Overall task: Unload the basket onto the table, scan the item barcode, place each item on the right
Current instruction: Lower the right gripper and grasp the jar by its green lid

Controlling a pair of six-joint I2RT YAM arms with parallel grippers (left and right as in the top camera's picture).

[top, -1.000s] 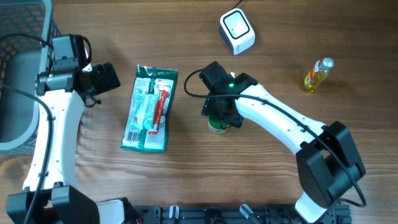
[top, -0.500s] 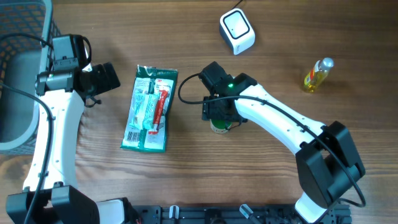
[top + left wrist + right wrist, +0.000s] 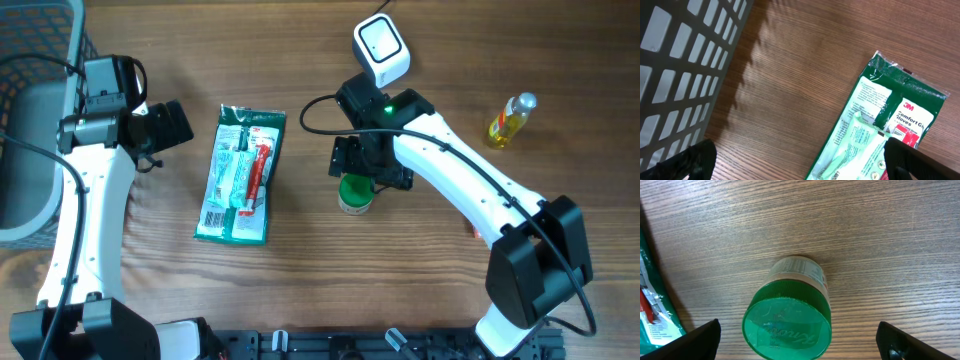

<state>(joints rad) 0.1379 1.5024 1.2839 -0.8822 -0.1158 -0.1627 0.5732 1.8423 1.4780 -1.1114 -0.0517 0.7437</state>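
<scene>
Hovering over the jar (image 3: 352, 194), the right pincer (image 3: 372, 168) has its fingers spread wide, one on each side of the green lid, touching nothing. The jar stands upright on the bench (image 3: 300, 60), apart from the scanner (image 3: 381, 50) and beside the glove packet (image 3: 240, 172).

The main risk is a grip that closes off-centre. One finger would meet the round lid first and could push the jar over or send it rolling toward the packet. A grip lower down could cover the label, and where the barcode sits cannot be told. If the code ends up facing away from the scanner, no read would follow.

The left pincer (image 3: 172, 125) is also spread wide and empty, near the basket (image 3: 30, 60).
</scene>
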